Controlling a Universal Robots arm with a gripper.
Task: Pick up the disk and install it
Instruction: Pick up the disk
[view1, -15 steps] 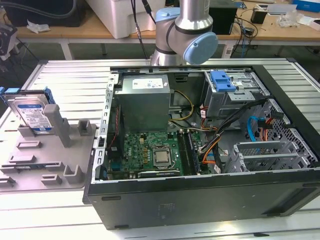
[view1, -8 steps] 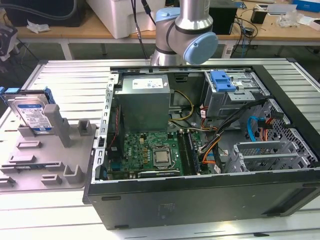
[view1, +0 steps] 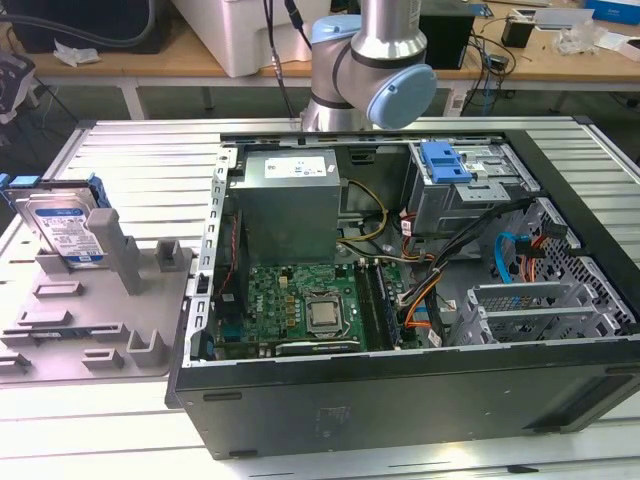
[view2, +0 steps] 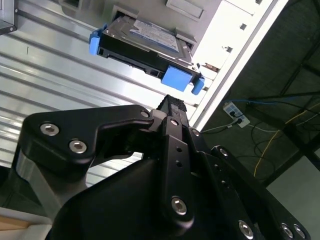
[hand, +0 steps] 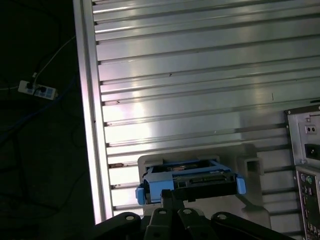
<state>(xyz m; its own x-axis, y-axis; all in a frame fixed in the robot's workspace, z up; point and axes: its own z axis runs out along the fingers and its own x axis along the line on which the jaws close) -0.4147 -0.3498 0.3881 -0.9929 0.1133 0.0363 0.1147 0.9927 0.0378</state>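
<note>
Silver-grey hard disk in blue plastic caddy (view1: 65, 228) stands on edge in the grey plastic holder (view1: 100, 330). We find it straight ahead of the black gripper (view2: 172, 104) and apart from it, long axis crosswise; the gripper is shut.

Exterior view: bright, even room light from overhead. The ribbed metal tabletop (view1: 130, 150) gleams pale and is nearly washed out along its near edge. Inside the open computer case (view1: 400, 395) the light is softer, with shadow under the cables, and the black near wall looks almost featureless.

Second wrist view: a hard white glare band runs beside the disk (view2: 142, 42), whose underside sits in shadow. The gripper (view2: 172, 104) is a dark, low-contrast mass with small glints on its screws.

First wrist view: broad glare streaks cross the tabletop slats. Beyond the tabletop's edge, everything is nearly black.
</note>
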